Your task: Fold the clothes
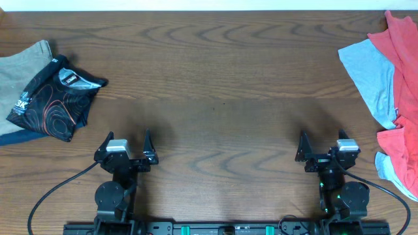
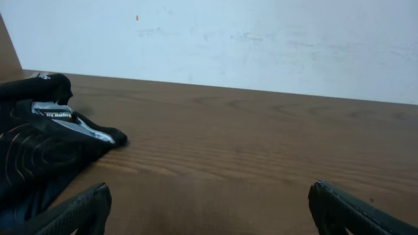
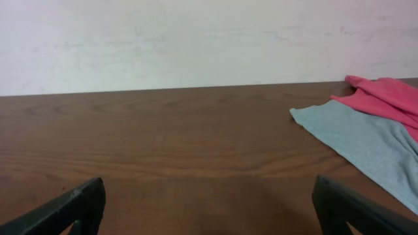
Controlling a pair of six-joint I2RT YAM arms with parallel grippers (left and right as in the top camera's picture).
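1. Where the wooden surface (image 1: 222, 85) nears its left edge, the folded black jersey (image 1: 57, 98) lies atop a grey garment (image 1: 23, 62).
2. Left pincer (image 1: 126, 145) and right pincer (image 1: 321, 147) both gape wide and empty, well apart from the jersey.
3. A red garment (image 1: 400, 59) and a grey-blue garment (image 1: 369, 65) lie heaped far right.

The white lettering (image 1: 21, 103) on the jersey (image 1: 62, 108) is too small to read.

Overhead straight down; wrist views low over table (image 1: 215, 78), facing wall (image 2: 261, 39).
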